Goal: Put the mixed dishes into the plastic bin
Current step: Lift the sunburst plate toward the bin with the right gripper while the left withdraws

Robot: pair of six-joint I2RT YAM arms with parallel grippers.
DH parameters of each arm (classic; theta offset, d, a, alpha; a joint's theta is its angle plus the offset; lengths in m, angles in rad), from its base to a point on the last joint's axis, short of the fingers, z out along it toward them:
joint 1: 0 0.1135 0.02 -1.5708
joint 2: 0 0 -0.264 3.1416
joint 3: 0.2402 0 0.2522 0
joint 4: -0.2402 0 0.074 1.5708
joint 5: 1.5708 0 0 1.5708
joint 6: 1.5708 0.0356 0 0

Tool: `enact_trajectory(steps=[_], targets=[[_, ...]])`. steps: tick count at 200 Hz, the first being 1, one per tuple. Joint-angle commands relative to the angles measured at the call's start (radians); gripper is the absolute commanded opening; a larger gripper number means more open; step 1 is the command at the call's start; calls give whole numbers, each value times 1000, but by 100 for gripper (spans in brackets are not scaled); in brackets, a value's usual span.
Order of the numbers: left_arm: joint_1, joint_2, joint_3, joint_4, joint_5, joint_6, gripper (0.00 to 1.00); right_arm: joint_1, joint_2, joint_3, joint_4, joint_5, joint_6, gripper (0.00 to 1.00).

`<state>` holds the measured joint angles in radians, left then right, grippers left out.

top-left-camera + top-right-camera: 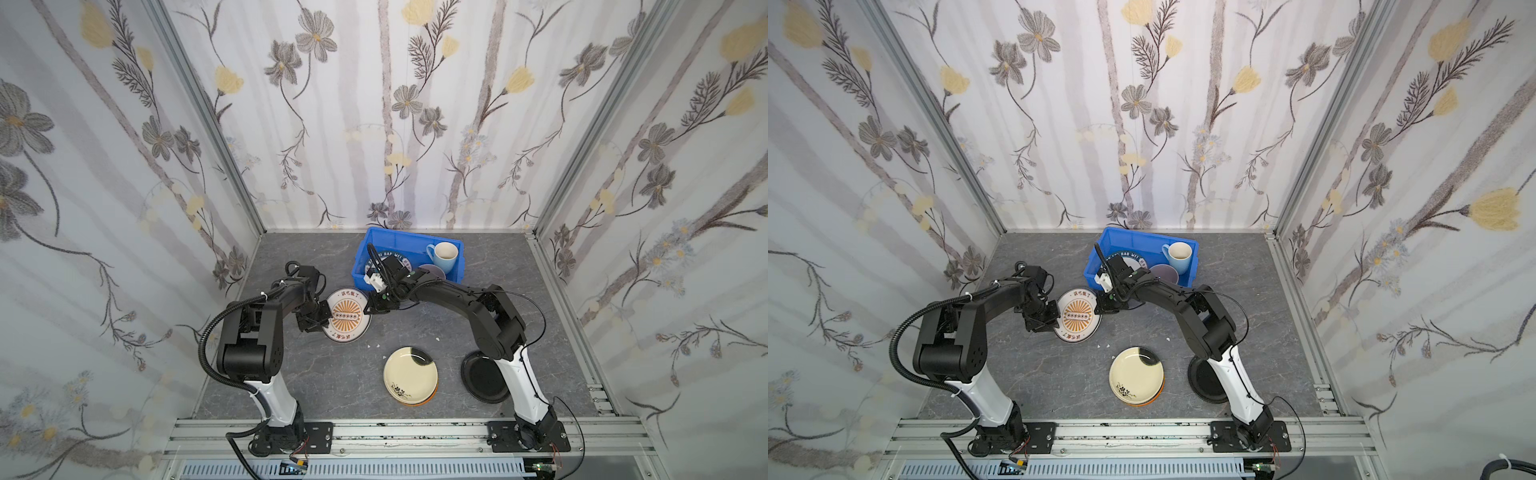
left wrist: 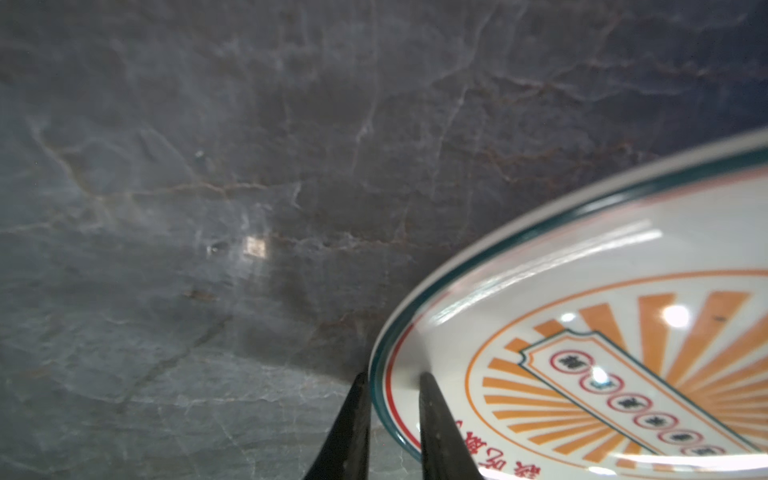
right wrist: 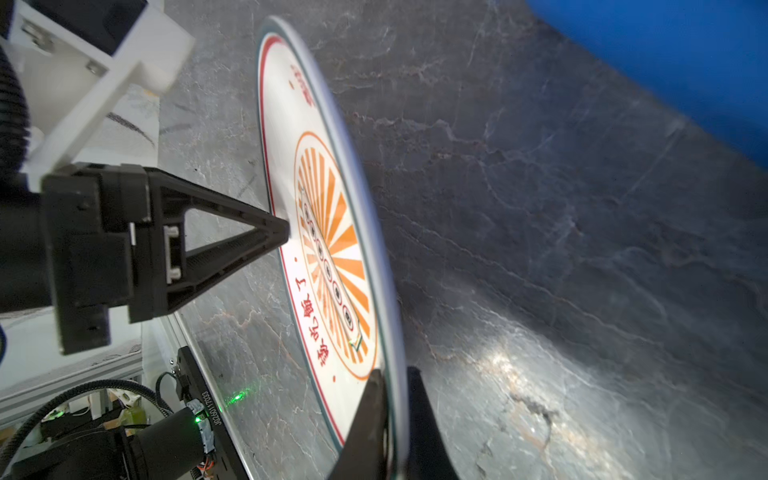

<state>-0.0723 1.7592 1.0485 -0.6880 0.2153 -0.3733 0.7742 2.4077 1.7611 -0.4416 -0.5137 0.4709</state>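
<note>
A white plate (image 1: 347,316) (image 1: 1079,316) with a teal rim line and an orange sunburst is held between both grippers, left of the blue plastic bin (image 1: 411,237) (image 1: 1133,235). My left gripper (image 1: 328,318) (image 2: 392,376) is shut on its left rim, one finger above and one below. Opposite it, my right gripper (image 1: 368,309) (image 3: 392,374) is shut on the right rim. In the bin stand a light blue mug (image 1: 444,255), a lilac bowl (image 1: 432,271) and a white plate with a dark lettered rim (image 1: 384,259), partly hidden by the right arm.
A cream plate (image 1: 410,374) lies on an orange plate (image 1: 432,397) near the table's front. A glossy black plate (image 1: 482,378) lies to their right, partly under the right arm. Small white chips (image 1: 374,345) dot the grey marbled table (image 1: 316,374). Wallpapered walls enclose three sides.
</note>
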Motion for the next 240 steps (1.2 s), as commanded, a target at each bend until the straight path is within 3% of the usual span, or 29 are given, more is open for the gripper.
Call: enact_trajectory(steps=[1,17,24,29,36,40,82,115,168,240], targets=[[-4,-14,-7,5,-3,-1,28,7,-25,-16,-14,-28,-50,5],[-4,-57,-6,-26,-4,1,45,5,-39,-20,-23,-31,-64,4],[-5,-85,-7,-42,-7,1,57,5,-44,-21,-28,-35,-68,4],[-4,-108,-8,-53,-11,1,67,6,-49,-21,-32,-38,-70,4],[-4,-146,-11,-68,-23,-2,94,5,-55,-20,-38,-37,-73,4],[-4,-168,-14,-76,-30,-5,100,5,-62,-20,-41,-39,-75,4],[16,-397,8,-166,-117,-6,100,-5,-135,-10,-67,-61,-77,4],[59,-455,102,-196,-134,-15,100,-59,-205,23,-89,-50,-76,4],[54,-388,206,-142,-82,-64,100,-218,-215,158,-165,18,-118,5],[-64,-159,466,-117,-103,-101,100,-344,-96,304,-198,131,-202,5]])
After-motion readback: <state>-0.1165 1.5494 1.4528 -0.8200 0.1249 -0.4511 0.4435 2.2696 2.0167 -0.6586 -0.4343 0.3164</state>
